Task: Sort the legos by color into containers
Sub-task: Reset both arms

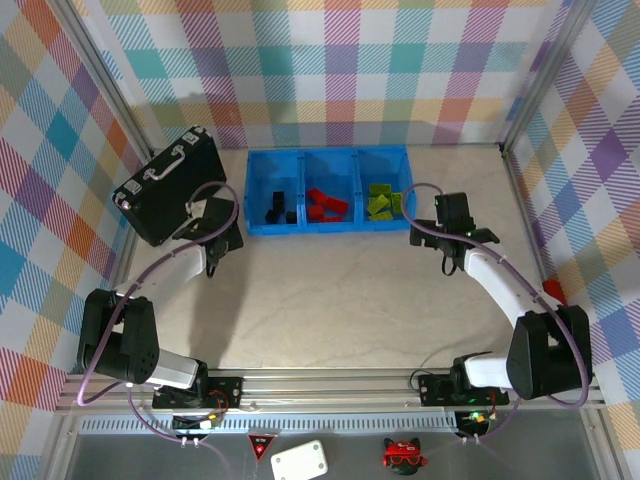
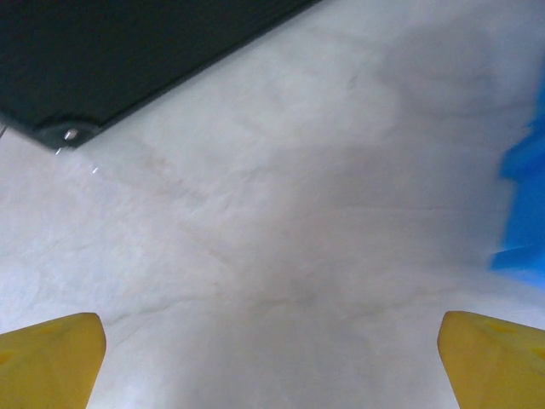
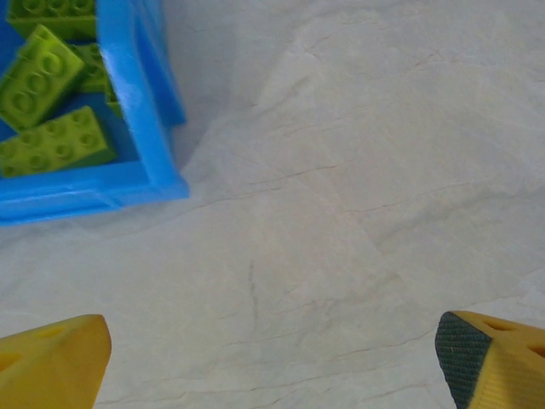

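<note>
The blue tray (image 1: 300, 158) stands at the back of the table with three compartments. Black legos (image 1: 279, 206) lie in its left one, red legos (image 1: 326, 203) in the middle, lime-green legos (image 1: 382, 201) in the right. My left gripper (image 1: 212, 262) hangs open over bare table just left of the tray's front left corner (image 2: 521, 213). My right gripper (image 1: 439, 232) is open too, over bare table right of the tray; the green legos (image 3: 47, 111) and the tray's front right corner (image 3: 140, 183) lie to its upper left. Nothing sits between either pair of yellow fingers (image 3: 51, 362).
A black briefcase (image 1: 170, 183) with a silver handle lies at the back left, its corner (image 2: 77, 128) close to my left gripper. Checkered walls enclose the table on three sides. A small red piece (image 1: 553, 292) lies at the right wall.
</note>
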`<state>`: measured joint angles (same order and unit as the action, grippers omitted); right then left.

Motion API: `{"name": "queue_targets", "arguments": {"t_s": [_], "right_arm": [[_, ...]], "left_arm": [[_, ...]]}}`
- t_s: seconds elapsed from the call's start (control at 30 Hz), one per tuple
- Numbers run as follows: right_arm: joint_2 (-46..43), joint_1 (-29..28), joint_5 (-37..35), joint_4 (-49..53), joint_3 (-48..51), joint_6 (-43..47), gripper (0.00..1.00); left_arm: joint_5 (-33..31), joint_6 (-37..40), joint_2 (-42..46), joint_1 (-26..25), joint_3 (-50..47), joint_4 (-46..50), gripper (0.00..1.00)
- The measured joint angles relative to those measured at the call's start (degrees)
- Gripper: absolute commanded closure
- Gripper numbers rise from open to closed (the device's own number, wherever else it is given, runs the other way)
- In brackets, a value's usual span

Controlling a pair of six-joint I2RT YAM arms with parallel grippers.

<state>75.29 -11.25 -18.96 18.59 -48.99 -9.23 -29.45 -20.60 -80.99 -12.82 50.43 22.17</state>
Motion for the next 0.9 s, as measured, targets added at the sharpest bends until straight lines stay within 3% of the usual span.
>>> {"name": "queue_targets", "arguments": {"t_s": [0.27, 0.37, 0.6, 0.8, 0.9], "right_arm": [[4.5, 4.1, -2.9, -18.8, 9.0, 3.1, 0.01], [7.5, 5.3, -3.1, -27.8, 13.4, 4.2, 0.01], [9.4, 6.1, 3.2, -47.2, 21.2, 7.2, 0.01], [9.8, 7.1, 10.1, -59.4, 26.1, 8.8, 0.01], [11.9, 8.0, 11.9, -63.1, 26.7, 8.9, 0.01]], "left_arm": [[-3.9, 4.6, 0.2, 0.5, -6.0, -10.4, 0.0], [-3.1, 9.8, 0.4, 0.7, -8.8, -19.3, 0.0], [9.1, 18.6, -0.8, 5.2, -21.2, -43.3, 0.0], [19.5, 18.9, -6.5, 10.9, -28.2, -63.8, 0.0], [23.8, 19.0, -9.4, 11.9, -30.0, -67.6, 0.0]]}}
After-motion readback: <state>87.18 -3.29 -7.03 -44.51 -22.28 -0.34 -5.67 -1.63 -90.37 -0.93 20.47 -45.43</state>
